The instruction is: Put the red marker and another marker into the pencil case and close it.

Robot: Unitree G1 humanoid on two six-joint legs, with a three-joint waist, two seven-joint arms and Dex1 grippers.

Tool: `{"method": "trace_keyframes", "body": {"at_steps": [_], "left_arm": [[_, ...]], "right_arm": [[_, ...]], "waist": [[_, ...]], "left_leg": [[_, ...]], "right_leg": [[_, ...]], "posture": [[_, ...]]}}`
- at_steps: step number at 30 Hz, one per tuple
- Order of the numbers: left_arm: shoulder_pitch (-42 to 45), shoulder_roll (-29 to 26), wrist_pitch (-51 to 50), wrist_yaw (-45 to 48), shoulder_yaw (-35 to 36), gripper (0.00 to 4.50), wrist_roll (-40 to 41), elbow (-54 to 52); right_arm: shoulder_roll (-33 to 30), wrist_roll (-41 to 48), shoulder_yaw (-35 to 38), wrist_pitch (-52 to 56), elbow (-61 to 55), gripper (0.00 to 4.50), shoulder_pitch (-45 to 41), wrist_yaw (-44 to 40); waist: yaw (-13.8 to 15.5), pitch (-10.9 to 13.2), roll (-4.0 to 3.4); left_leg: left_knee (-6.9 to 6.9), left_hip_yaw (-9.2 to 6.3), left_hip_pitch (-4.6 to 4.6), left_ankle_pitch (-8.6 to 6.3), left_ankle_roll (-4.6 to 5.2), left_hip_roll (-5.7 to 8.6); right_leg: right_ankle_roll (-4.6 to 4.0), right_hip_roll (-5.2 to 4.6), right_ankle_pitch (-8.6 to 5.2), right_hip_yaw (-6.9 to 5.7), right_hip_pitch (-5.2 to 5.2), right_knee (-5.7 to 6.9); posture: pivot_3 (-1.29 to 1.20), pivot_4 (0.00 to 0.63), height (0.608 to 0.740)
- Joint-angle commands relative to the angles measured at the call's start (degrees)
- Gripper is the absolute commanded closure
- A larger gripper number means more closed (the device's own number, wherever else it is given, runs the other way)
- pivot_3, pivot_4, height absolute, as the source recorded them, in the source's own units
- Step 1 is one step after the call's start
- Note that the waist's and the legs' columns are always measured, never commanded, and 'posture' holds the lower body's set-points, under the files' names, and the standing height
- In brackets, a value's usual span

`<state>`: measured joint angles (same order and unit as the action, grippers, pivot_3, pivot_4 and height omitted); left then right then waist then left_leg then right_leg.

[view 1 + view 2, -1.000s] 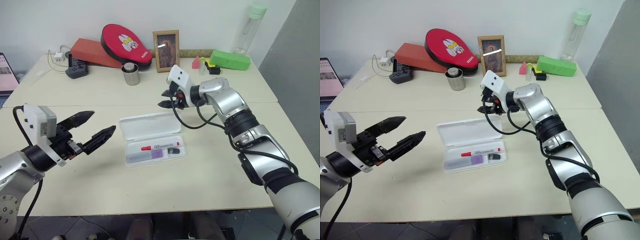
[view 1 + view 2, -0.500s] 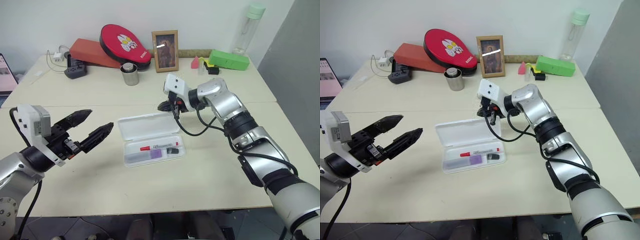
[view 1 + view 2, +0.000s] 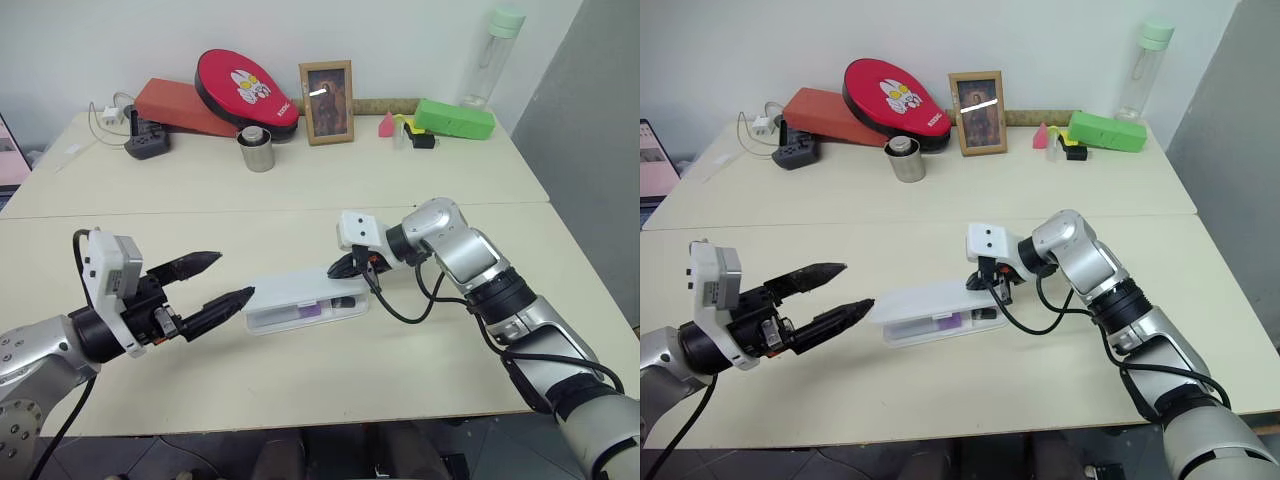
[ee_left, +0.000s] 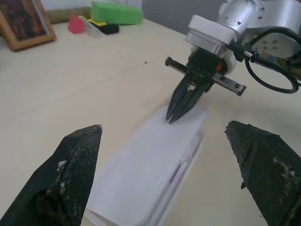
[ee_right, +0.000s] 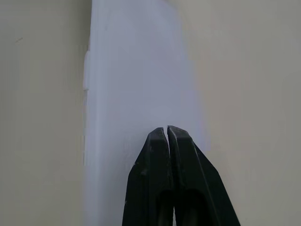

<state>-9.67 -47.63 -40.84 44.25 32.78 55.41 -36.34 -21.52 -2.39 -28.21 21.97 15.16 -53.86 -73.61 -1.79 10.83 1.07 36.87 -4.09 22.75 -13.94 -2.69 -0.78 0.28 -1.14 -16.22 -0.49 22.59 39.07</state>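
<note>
The closing step is in hand. The pencil case (image 3: 300, 300) lies mid-surface, its lid pressed nearly down by the right hand (image 3: 340, 268), whose fingers are pressed together. The left hand (image 3: 215, 283) is held spread beside it. A final downward push is probably needed.
</note>
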Motion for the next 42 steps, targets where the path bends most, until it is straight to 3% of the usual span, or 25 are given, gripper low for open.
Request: {"method": "trace_keyframes", "body": {"at_steps": [1,7,11,16,20,23,30,38,42], "left_arm": [[0.3,-1.59,1.06,1.2,-0.52,0.0,-1.17,-0.57],[2.68,-2.02,0.48,0.78,-1.45,0.0,-0.38,0.28],[3.09,-1.77,-0.08,0.42,-1.46,0.0,0.46,0.54],[5.98,1.48,1.47,-5.16,-3.1,0.0,-2.43,3.41],[9.16,2.56,4.18,-8.74,-4.48,0.0,-9.48,10.35],[10.34,3.04,5.48,-8.8,-4.57,0.0,-11.37,12.83],[15.2,0.67,11.45,-5.19,-5.91,0.0,-19.16,26.1],[19.88,-0.51,16.01,-0.89,-8.09,0.0,-24.38,37.89],[20.69,-0.22,16.57,0.23,-8.62,0.0,-25.27,39.21]], "right_arm": [[-0.78,-5.1,-3.57,-0.46,0.0,4.43,1.92,2.77],[-0.75,-7.97,-6.23,-1.45,2.65,4.43,4.46,4.2],[-0.45,-4.62,-2.67,0.63,-0.42,4.43,5.24,3.95],[0.08,8.14,12.45,4.63,-9.97,4.43,7.66,5.81],[-0.69,13.25,23.85,9.06,-8.82,4.43,8.09,13.84],[-2.79,13.5,25.68,11.11,-10.4,3.97,10.13,16.29],[-9.73,16.12,31.51,16.7,-14.13,2.0,17.1,20.48],[-11.96,19.27,32.87,20.41,-20.88,0.21,21.32,23.26],[-12.4,19.94,32.86,21.01,-21.69,0.07,21.99,24.62]], "waist": [[0.05,0.0,0.01],[0.08,-0.05,0.05],[0.07,-0.1,0.09],[0.33,-0.07,0.06],[0.28,-0.05,0.06],[0.28,-0.05,0.06],[0.27,-0.03,0.03],[0.01,-0.02,0.03],[0.09,-0.02,0.04]], "left_leg": [[0.0,0.0,-0.04,0.0,0.0,0.01],[-0.04,0.01,-0.41,-0.01,0.0,0.01],[-0.09,0.02,-0.77,-0.01,0.0,0.02],[-0.17,-0.01,-0.78,-0.02,0.0,0.0],[-0.15,-0.06,-0.58,-0.01,-0.01,0.03],[-0.18,0.01,-0.58,-0.02,0.0,0.05],[-0.23,0.09,-0.32,-0.02,0.0,0.06],[-0.24,0.1,-0.34,-0.02,0.0,-0.01],[-0.21,0.08,-0.27,-0.02,0.0,0.01]], "right_leg": [[0.0,0.01,0.0,-0.01,-0.04,-0.01],[0.0,0.0,-0.02,0.01,-0.4,-0.07],[-0.01,0.0,-0.03,0.04,-0.65,-0.06],[-0.07,0.0,-0.07,0.06,-0.65,-0.08],[-0.06,-0.01,-0.06,0.06,-0.49,-0.04],[-0.08,0.0,-0.07,0.01,-0.49,-0.06],[-0.11,-0.01,-0.09,0.03,-0.27,-0.07],[-0.11,0.04,-0.09,0.01,-0.26,-0.04],[-0.1,-0.01,-0.09,0.0,-0.26,-0.08]], "posture": [[0.0,0.15,0.74],[0.0,0.15,0.74],[0.0,0.15,0.74],[0.0,0.15,0.74],[0.0,0.15,0.74],[0.0,0.15,0.74],[0.0,0.15,0.74],[0.0,0.15,0.74],[0.0,0.15,0.74]]}}
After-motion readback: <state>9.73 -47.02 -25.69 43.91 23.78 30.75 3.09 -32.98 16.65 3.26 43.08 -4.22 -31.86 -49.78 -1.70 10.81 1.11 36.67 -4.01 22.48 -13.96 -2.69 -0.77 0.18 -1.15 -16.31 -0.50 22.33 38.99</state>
